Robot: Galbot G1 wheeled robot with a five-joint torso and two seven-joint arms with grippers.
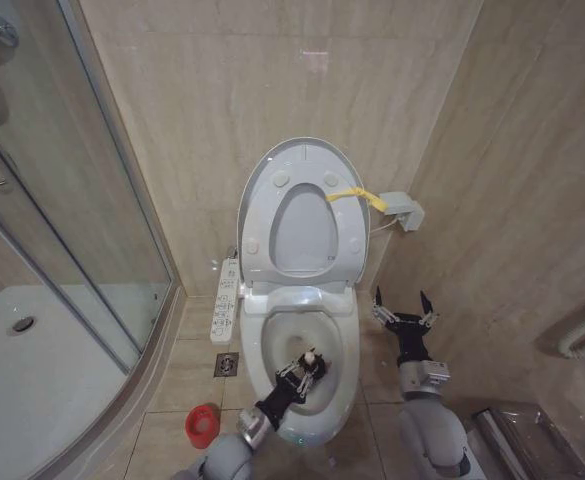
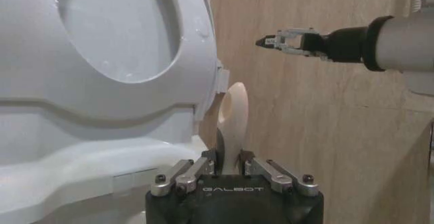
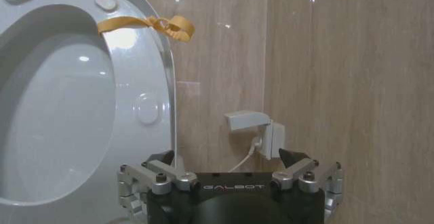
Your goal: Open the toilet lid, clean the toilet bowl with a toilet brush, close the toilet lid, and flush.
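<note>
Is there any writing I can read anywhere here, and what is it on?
"GALBOT": on the black body of the left gripper, in its wrist view.
"GALBOT": on the black body of the right gripper, in its wrist view.
Button panel beside the toilet bowl: markings too small to read.

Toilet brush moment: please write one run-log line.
toilet lid: raised | left tool: shut on toilet brush, over toilet bowl | right tool: open, idle beside bowl

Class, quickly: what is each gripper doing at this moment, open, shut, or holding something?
Left gripper: shut on the toilet brush, over the toilet bowl.
Right gripper: open, holding nothing, beside the bowl.
</note>
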